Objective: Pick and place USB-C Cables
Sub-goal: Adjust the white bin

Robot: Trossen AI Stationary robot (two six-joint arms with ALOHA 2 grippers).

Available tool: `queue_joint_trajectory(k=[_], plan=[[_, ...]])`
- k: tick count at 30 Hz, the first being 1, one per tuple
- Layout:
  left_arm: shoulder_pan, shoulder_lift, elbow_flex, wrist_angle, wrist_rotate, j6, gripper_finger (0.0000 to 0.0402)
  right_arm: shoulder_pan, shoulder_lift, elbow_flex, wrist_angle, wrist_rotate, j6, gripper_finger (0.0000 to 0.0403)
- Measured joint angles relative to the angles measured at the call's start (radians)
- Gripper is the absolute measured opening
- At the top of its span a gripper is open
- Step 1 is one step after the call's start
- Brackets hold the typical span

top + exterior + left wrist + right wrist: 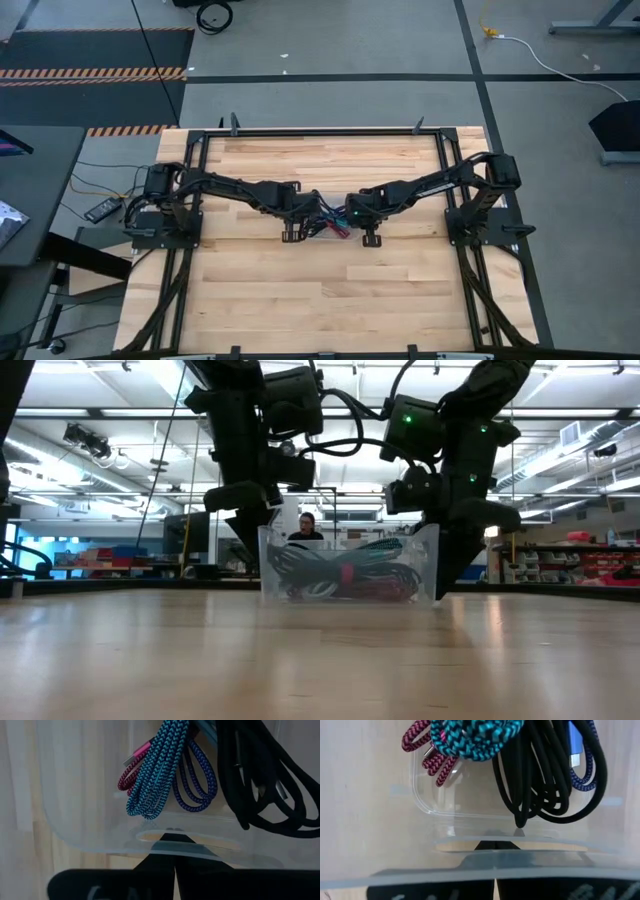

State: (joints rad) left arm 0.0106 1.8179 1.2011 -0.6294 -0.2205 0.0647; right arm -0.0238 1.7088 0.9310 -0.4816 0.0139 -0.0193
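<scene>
USB-C Cables (345, 572), four visible, one clear box (425, 545), two arms.

Four cameras, one shared centre.
The high view looks straight down on the whole bench (330, 290); the low view sits at bench-top height, facing level toward the room. Each wrist view presses close against the clear bin (348, 565) from opposite sides, at 9 and 3 o'clock. All four share the bin and its cables (165, 770).
</scene>
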Motion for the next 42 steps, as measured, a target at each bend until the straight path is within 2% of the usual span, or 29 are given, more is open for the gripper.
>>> queue_joint_trajectory(k=[25,36,42], plan=[[0.021,0.001,0.0,-0.009,0.001,0.005,0.0006,-0.032,-0.001,0.003,0.003,0.008,-0.01,0.0002],[0.018,0.001,0.002,-0.023,0.001,-0.002,0.0042,-0.031,-0.002,0.003,0.0,0.005,-0.003,0.0018],[0.018,0.001,0.002,-0.027,0.0,-0.007,0.0044,-0.031,-0.002,0.004,-0.005,0.005,-0.002,0.0019]])
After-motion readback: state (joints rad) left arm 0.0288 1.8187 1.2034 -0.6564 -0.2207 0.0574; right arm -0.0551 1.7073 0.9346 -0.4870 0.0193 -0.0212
